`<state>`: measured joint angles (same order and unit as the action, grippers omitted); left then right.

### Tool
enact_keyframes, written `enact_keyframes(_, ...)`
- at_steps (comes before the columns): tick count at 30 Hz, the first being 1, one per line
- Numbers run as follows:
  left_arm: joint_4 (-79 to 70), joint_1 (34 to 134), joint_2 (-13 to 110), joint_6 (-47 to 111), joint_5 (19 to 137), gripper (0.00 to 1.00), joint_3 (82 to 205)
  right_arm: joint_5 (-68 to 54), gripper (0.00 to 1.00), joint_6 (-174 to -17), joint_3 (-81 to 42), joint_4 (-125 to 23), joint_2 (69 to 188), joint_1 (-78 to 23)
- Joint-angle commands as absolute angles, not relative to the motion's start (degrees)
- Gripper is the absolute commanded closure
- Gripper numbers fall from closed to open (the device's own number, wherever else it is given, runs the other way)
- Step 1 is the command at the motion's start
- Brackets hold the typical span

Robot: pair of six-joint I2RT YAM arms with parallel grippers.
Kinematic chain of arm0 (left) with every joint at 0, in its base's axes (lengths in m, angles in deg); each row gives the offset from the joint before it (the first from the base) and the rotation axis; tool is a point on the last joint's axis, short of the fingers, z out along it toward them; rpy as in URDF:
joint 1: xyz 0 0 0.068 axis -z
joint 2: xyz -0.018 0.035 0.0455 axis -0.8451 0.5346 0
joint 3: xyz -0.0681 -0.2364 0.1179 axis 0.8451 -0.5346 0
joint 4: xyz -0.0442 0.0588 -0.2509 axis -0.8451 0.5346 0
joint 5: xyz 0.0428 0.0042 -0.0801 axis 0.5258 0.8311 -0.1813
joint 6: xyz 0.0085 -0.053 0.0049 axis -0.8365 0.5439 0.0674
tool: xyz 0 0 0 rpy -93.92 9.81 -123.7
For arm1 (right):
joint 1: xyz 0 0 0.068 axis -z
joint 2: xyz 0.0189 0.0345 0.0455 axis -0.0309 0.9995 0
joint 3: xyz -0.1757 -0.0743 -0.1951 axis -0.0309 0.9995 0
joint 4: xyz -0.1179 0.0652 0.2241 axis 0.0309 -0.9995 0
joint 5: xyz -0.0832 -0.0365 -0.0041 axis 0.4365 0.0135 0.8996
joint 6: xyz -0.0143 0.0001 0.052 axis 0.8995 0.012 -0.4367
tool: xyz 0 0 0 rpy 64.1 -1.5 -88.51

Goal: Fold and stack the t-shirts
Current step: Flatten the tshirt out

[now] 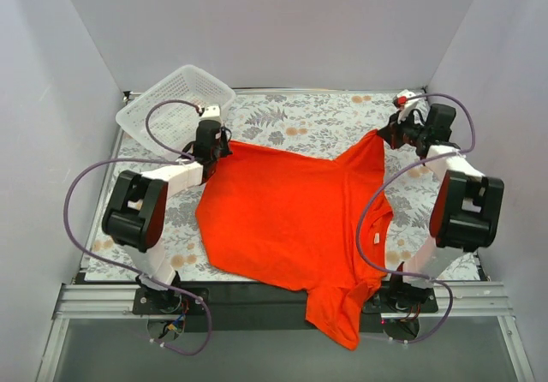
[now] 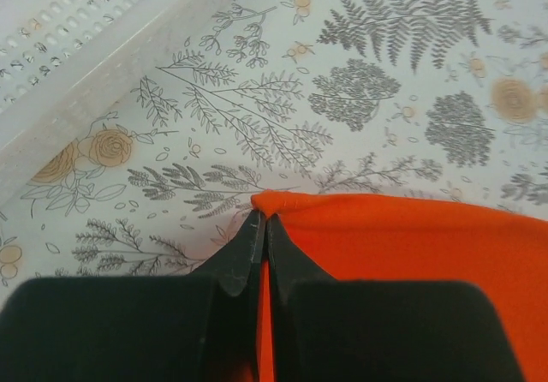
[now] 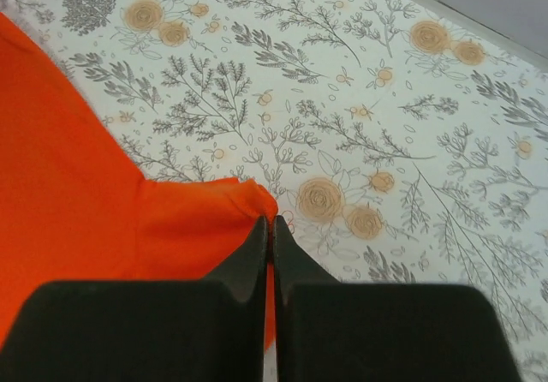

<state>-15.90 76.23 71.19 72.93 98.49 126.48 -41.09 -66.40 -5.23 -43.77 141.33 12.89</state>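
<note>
Left gripper [image 1: 213, 148], right gripper [image 1: 386, 134]: both clamped on fabric.
Plain orange-red thin-fabric t-shirt [image 1: 291, 219] spread between them, far corners pinched.

The left arm [image 1: 150, 206] and right arm [image 1: 462, 198] are built alike: smooth white shell links alternate with bulky matte-black joint housings. Each stands on a small black base [image 1: 167, 301] at the aluminium rail [image 1: 94, 301], with tiny coloured wiring just below it. A thin lilac cable [image 1: 67, 206] loops wide of the left arm, and a matching cable [image 1: 359, 221] runs beside the right. Farthest from the rail, each wrist ends in a white cap [image 1: 211, 110], the right one with a red spot. The left gripper [image 2: 261, 222] and right gripper [image 3: 270, 221] have matte-black fingers [image 2: 240, 258], broad blocks tapering to thin wedge tips.
</note>
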Motion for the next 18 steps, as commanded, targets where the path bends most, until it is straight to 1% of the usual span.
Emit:
enact_keyframes(1, -21.60, 76.23, 73.40, 69.45, 103.29, 1.00, 132.29, -40.15, 0.99, -64.86, -12.96, -35.15, 148.15, 10.74)
enact_keyframes(5, -23.00, 76.23, 76.04, 66.81, 105.40, 1.00, 134.58, -32.69, 0.99, -69.60, -20.78, -34.89, 154.15, 9.07)
enact_keyframes(9, -25.03, 76.23, 78.85, 63.65, 109.79, 1.00, 136.78, -28.63, 0.99, -72.33, -29.20, -34.54, 158.45, 7.14)
enact_keyframes(14, -25.12, 76.14, 82.36, 61.36, 111.73, 1.00, 139.77, -26.69, 0.99, -73.21, -36.07, -34.71, 161.89, 4.76)
enact_keyframes(18, -24.33, 75.96, 84.92, 60.83, 111.82, 1.00, 142.14, -27.21, 0.99, -73.48, -39.16, -34.72, 164.88, 3.36)
